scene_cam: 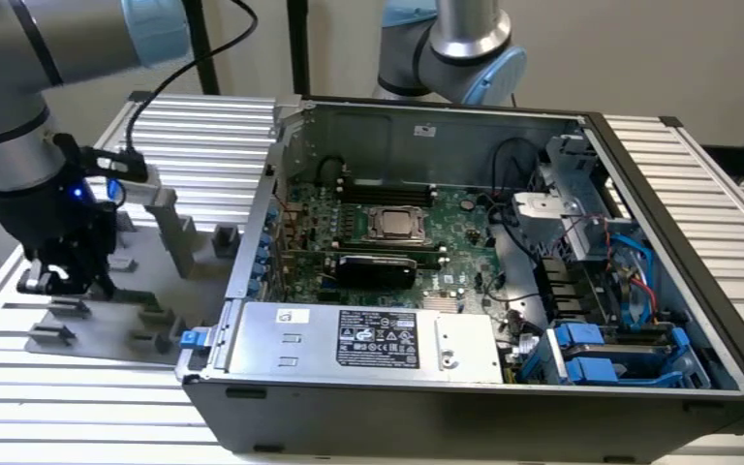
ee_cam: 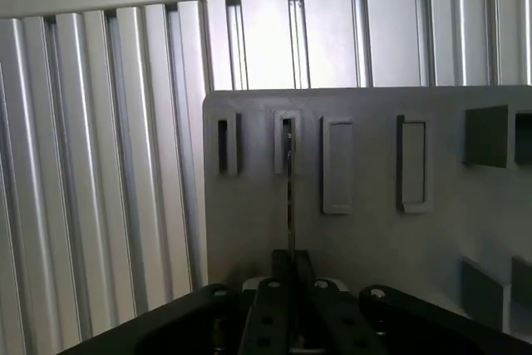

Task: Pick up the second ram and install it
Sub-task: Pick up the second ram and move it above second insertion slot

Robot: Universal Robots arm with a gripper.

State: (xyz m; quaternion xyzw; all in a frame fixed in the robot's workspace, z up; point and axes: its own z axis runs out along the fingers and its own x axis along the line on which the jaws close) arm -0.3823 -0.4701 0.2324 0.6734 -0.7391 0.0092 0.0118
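Note:
In the wrist view the second ram (ee_cam: 290,205) appears edge-on as a thin dark line. It runs from a slotted grey holder block (ee_cam: 288,140) down into my gripper (ee_cam: 292,262). The two black fingers (ee_cam: 281,265) stand close together on either side of the stick, shut on it. In the exterior view my gripper (scene_cam: 69,279) hangs low over the grey holder plate (scene_cam: 127,315), at the exterior view's left of the open computer case (scene_cam: 682,291). The green motherboard (scene_cam: 456,276) lies inside the case, with dark memory slots (scene_cam: 391,194) behind the processor.
Several other grey holder blocks (ee_cam: 337,164) stand on the plate (ee_cam: 374,239), which rests on a ribbed aluminium table (ee_cam: 100,164). A taller grey post (scene_cam: 171,228) rises beside my arm. The power supply (scene_cam: 359,339), cables and blue drive bays (scene_cam: 604,354) crowd the case's near side.

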